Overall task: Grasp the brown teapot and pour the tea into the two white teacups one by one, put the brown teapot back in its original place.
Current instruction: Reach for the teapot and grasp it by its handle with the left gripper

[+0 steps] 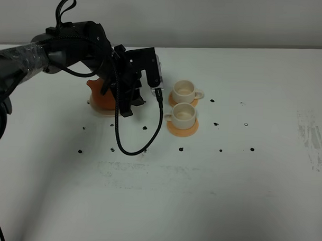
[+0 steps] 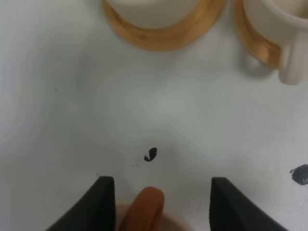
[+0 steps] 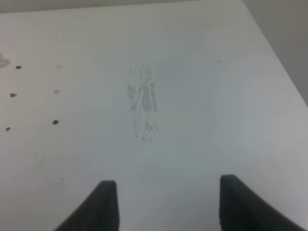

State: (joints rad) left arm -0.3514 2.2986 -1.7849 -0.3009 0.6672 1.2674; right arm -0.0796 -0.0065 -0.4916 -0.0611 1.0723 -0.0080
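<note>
The brown teapot (image 1: 98,93) sits on its beige saucer (image 1: 94,109) at the left of the table, mostly covered by my left arm. My left gripper (image 1: 126,99) is down at the teapot's right side. In the left wrist view its jaws (image 2: 159,204) stand open, with the teapot's loop handle (image 2: 143,211) between the fingers, closer to one of them. The two white teacups (image 1: 183,91) (image 1: 183,114) stand on orange coasters (image 1: 182,127) just right of the teapot, one behind the other. My right gripper (image 3: 163,202) is open over bare table and holds nothing.
Small black dots (image 1: 180,149) are scattered on the white table around the cups. A grey scuffed patch (image 1: 311,137) marks the far right, below the right gripper. A black cable (image 1: 141,143) loops from the left arm down to the table.
</note>
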